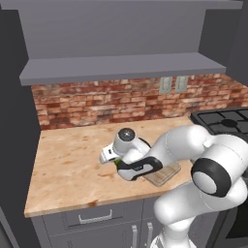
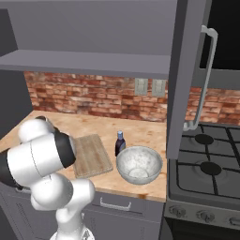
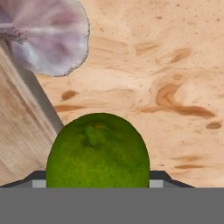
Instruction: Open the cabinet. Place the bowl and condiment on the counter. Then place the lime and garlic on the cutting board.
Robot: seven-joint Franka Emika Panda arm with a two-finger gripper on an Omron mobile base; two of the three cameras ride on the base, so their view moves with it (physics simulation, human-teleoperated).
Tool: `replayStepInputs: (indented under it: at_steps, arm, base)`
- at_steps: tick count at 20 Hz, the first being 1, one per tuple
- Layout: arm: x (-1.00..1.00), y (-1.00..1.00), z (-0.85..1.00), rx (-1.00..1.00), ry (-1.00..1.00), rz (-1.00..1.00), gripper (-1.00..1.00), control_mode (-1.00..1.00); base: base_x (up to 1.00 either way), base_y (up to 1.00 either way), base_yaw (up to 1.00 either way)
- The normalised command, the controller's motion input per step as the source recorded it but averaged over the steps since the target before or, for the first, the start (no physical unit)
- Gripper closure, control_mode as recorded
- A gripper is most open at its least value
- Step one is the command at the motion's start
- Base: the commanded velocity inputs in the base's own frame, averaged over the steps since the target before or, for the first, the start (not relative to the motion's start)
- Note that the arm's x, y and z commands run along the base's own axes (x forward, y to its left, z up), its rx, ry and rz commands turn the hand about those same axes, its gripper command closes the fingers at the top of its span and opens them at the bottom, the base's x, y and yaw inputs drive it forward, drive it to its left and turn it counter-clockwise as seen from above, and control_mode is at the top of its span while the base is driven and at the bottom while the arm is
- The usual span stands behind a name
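The bright green lime [image 3: 97,151] sits between the fingertips of my gripper [image 3: 97,183], which is shut on it just over the counter [image 3: 175,87]. The pale lilac garlic [image 3: 46,35] lies beyond it, at the edge of the cutting board [image 3: 17,131]. In the left base view the gripper [image 1: 107,157] hangs low over the counter [image 1: 68,164] beside the board [image 1: 164,175], with a sliver of lime [image 1: 116,162] showing. The stone-look bowl [image 2: 139,164] and the dark condiment bottle [image 2: 120,143] stand on the counter right of the board [image 2: 91,154]. The cabinet door [image 2: 185,70] stands open.
A black gas stove [image 2: 211,173] adjoins the counter on the right, under the open door's handle [image 2: 205,79]. A brick backsplash [image 1: 111,104] with outlets [image 1: 173,84] runs behind. Grey drawers [image 1: 94,216] sit below the counter's front edge.
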Motion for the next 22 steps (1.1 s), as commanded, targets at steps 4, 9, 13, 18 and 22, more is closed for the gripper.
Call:
replayStepInputs:
  at_steps: [4,9,13,18,22]
  arm:
    - [0.24,-0.24,0.02,0.0,0.0,0.0,1.0,-1.0]
    - [0.13,-0.28,0.0,0.0,0.0,0.0,1.0,-1.0]
    - [0.01,-0.31,0.0,0.0,-0.01,0.0,1.0,-1.0]
    - [0.04,-0.29,0.0,0.0,-0.01,0.0,1.0,-1.0]
    - [0.21,-0.23,0.0,0.0,0.0,0.0,1.0,-1.0]
  base:
    - [0.0,0.0,0.0]
    - [0.0,0.0,0.0]
    - [0.0,0.0,0.0]
    - [0.0,0.0,0.0]
    - [0.0,0.0,0.0]
